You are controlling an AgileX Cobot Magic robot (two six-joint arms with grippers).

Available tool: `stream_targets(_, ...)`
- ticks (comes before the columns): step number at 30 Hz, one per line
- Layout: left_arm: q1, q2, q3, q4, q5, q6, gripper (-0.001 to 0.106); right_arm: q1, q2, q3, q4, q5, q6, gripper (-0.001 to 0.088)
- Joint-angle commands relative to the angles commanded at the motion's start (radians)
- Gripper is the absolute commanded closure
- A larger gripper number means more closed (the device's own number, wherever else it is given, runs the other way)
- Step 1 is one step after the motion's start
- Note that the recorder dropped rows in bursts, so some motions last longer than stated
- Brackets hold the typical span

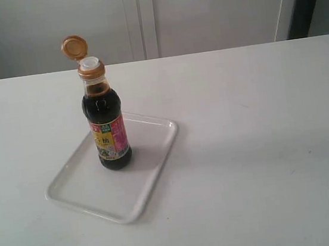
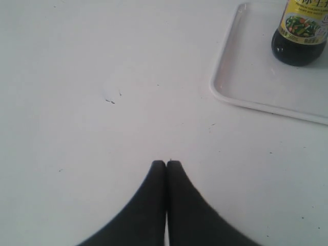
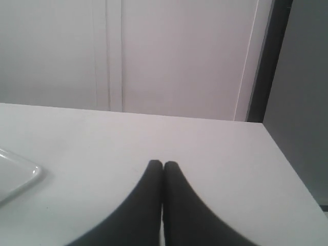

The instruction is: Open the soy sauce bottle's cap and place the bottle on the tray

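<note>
- Dark brown-black liquid fills the soy sauce bottle (image 1: 106, 123), which stands upright a little left of centre in the exterior view, on the tray (image 1: 77, 191).
- Its foot rests on the tray's far part, nearer the back rim than the front, with bare tray floor in front of it and to its left.
- Around the lower body runs a pink, yellow and green label; the narrow neck above is clear glass.
- The cap (image 1: 74, 47) is flipped open, tilted back and to the left of the neck, hanging from its orange-brown collar, with the white spout (image 1: 89, 63) showing bare on top.
- The tray lies skewed on the white table (image 1: 263, 147), one rounded corner pointing toward the lower centre of the frame.
- Neither arm shows in the exterior view.
- In the left wrist view the left gripper (image 2: 166, 163) is clenched on nothing, its two black fingertips pressed together above bare table; the tray's corner and the bottle's base sit in that picture's upper right, well apart from the tips.
- In the right wrist view the right gripper (image 3: 163, 164) is likewise clenched and grasping nothing, over the table, with a tray corner at the left edge of the picture and a pale wall (image 3: 179, 56) beyond.
</note>
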Motion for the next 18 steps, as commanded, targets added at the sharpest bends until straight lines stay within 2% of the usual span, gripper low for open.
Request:
stream_targets(7, 0.0, 0.0, 0.0, 0.0, 0.0, 0.0, 0.105, 0.0, -0.054, 0.11, 0.0, 0.009, 0.016, 0.0868)
stream_targets(13, 0.0, 0.0, 0.0, 0.0, 0.0, 0.0, 0.105, 0.0, -0.054, 0.11, 0.0, 0.09, 0.034, 0.0868)
stream_targets(18, 0.0, 0.0, 0.0, 0.0, 0.0, 0.0, 0.105, 0.0, -0.054, 0.11, -0.002, 0.09, 0.024, 0.0868)
